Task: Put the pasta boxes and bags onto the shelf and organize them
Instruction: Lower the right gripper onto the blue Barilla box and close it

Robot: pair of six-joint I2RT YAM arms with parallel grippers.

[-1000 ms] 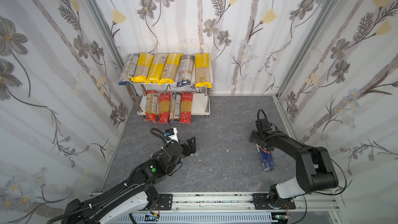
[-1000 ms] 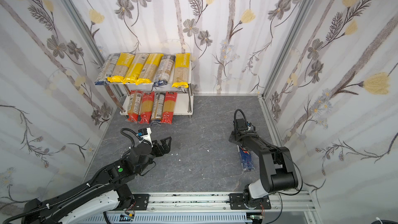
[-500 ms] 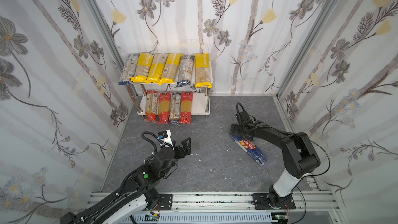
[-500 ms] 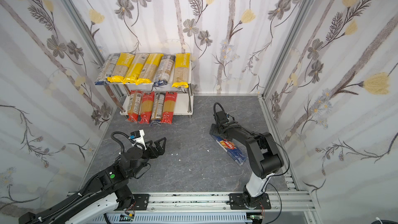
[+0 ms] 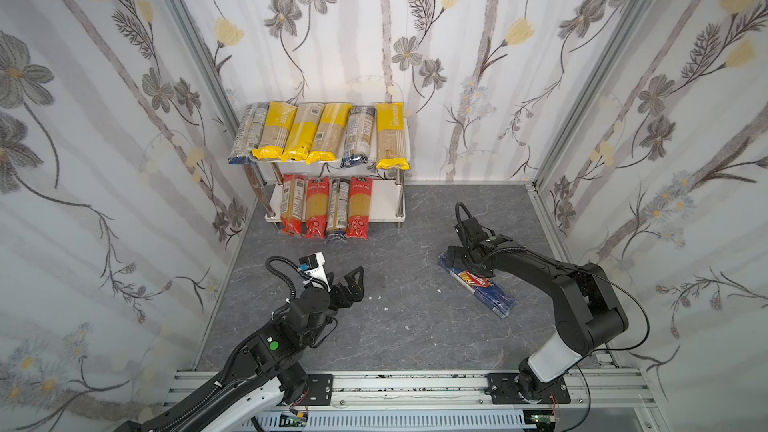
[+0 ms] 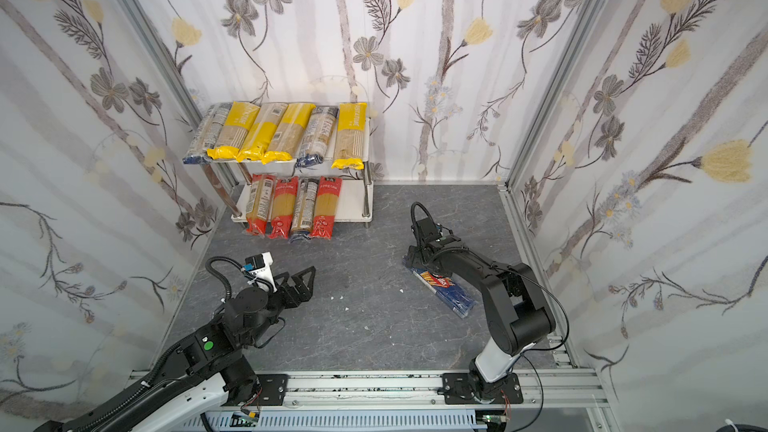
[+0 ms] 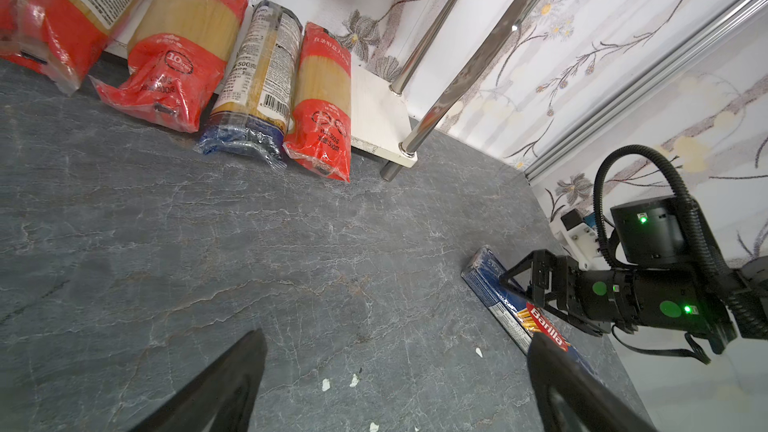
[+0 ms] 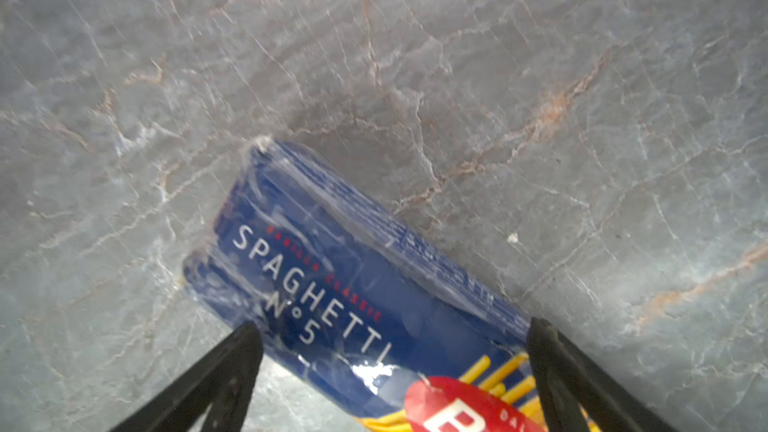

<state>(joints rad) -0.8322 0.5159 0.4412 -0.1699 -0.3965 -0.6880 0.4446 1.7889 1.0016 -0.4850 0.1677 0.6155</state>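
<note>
The shelf (image 5: pixel 384 201) stands against the back wall, with several yellow-ended and dark-ended pasta bags (image 5: pixel 320 132) across its top board. Several red-ended bags (image 5: pixel 322 207) lie on the lower board (image 7: pixel 378 114), leaving bare board at its right. A dark blue Barilla pack (image 5: pixel 484 290) (image 6: pixel 446 290) lies diagonally on the floor. My right gripper (image 5: pixel 451 257) (image 8: pixel 392 324) is open, its fingers straddling the pack (image 8: pixel 332 284) near its far end. My left gripper (image 5: pixel 352 280) (image 7: pixel 397 336) hangs open and empty over bare floor at centre left.
The grey stone-look floor (image 5: pixel 399 326) is walled by flowered panels on three sides. Small white crumbs (image 5: pixel 379 297) dot the floor between the arms. A metal rail (image 5: pixel 415 386) runs along the front, carrying both arm bases.
The right arm swung left, and the Barilla pack turned from lying near the right wall to a diagonal with its far end toward the middle. The left gripper drew back slightly.
</note>
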